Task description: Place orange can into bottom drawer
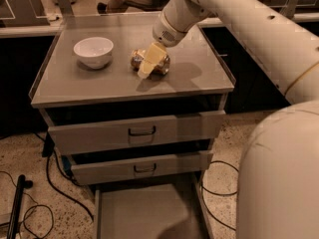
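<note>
1. Gripper (pixel 147 63) at the orange can (pixel 163 63), near the middle of the cabinet top (pixel 199 81), with its pale yellow end showing across the can's near side.
2. Clamped on the can or not: cannot tell.
3. Orange can lying on its side on the cabinet top, right of the white bowl (pixel 93 51) and apart from it.
4. Arm (pixel 239 14) reaching in from the upper right, over the far right part of the top.
5. Bottom drawer (pixel 144 213) pulled out toward the near side, low by the floor, flat grey floor showing.
6. Above it, middle drawer (pixel 164 164) and top drawer (pixel 174 128), each with a dark handle at the centre.
7. Dark cables (pixel 35 210) trailing over the speckled floor at the near left.
</note>
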Motion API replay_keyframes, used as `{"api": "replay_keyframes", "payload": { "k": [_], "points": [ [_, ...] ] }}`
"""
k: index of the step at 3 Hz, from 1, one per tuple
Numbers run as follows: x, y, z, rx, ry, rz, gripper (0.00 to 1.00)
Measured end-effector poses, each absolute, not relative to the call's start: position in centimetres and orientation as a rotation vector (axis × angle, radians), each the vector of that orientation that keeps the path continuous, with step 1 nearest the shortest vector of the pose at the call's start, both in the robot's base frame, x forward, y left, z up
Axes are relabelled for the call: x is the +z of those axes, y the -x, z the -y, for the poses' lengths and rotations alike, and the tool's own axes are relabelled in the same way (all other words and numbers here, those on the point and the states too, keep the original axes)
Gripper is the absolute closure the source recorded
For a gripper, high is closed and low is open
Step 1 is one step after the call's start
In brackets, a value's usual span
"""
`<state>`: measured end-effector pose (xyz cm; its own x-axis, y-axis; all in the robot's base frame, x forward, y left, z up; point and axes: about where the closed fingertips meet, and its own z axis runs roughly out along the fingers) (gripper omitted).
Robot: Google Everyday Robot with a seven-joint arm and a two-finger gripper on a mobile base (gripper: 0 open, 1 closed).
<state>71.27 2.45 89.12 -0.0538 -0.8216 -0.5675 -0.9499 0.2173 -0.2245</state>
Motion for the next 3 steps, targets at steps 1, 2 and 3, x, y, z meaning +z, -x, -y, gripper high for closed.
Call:
{"api": "replay_keyframes", "payload": {
  "k": [1,2,3],
  "points": [
    [88.0,-72.9,-2.1,0.291,1.606,-1.932,0.0],
    [87.0,-73.1,-2.4,0.333,1.565,-1.955,0.0],
    [84.9,-72.1,-2.7,0.388,1.525,-1.997,0.0]
  ]
}}
